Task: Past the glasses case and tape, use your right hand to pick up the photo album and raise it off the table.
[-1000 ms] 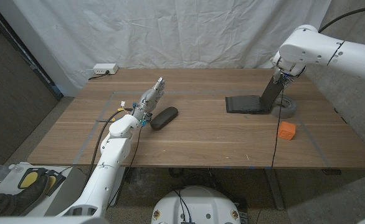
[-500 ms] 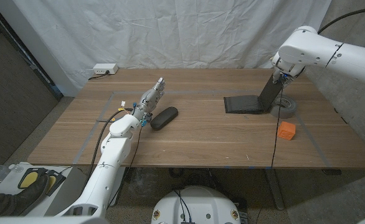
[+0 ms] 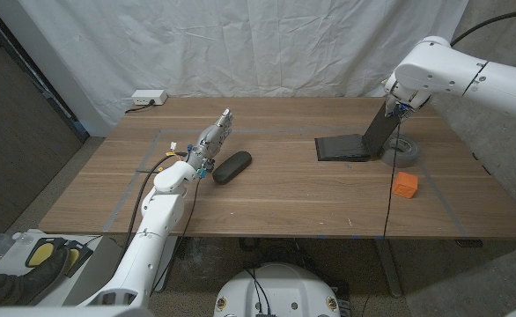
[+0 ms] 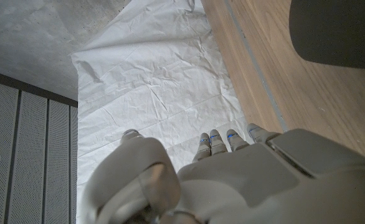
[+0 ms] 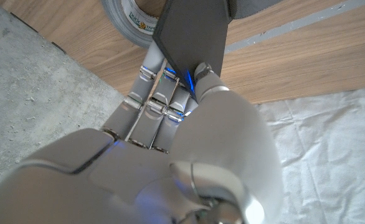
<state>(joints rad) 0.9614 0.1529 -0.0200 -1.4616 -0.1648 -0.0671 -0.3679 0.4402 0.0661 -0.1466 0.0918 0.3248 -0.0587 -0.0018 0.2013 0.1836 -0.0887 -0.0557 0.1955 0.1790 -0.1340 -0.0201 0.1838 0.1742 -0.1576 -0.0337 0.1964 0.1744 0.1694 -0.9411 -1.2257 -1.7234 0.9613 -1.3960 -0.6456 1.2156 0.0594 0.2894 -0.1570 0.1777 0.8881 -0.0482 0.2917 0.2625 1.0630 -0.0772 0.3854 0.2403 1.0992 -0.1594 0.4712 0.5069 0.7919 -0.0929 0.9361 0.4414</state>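
The dark photo album [image 3: 355,143] lies opened at the table's right rear, one cover flat, the other cover tilted up. My right hand [image 3: 397,109] pinches that raised cover at its upper edge; in the right wrist view the fingers [image 5: 164,87] clamp the dark cover [image 5: 192,34]. The grey tape roll [image 3: 402,154] lies just right of the album, also seen as the tape roll [image 5: 136,22]. The black glasses case [image 3: 232,165] lies left of centre, with my left hand [image 3: 212,141] beside it, fingers extended and holding nothing. The glasses case [image 4: 335,31] shows beyond the left hand [image 4: 232,180].
An orange block [image 3: 405,184] sits near the front right of the wooden table [image 3: 284,198]. A white power strip [image 3: 149,98] lies at the rear left corner. A white sheet hangs behind the table. Tape lines mark the tabletop.
The album's raised cover has tilted up a little more and the album has slid slightly left under my right hand. The left arm has not moved.
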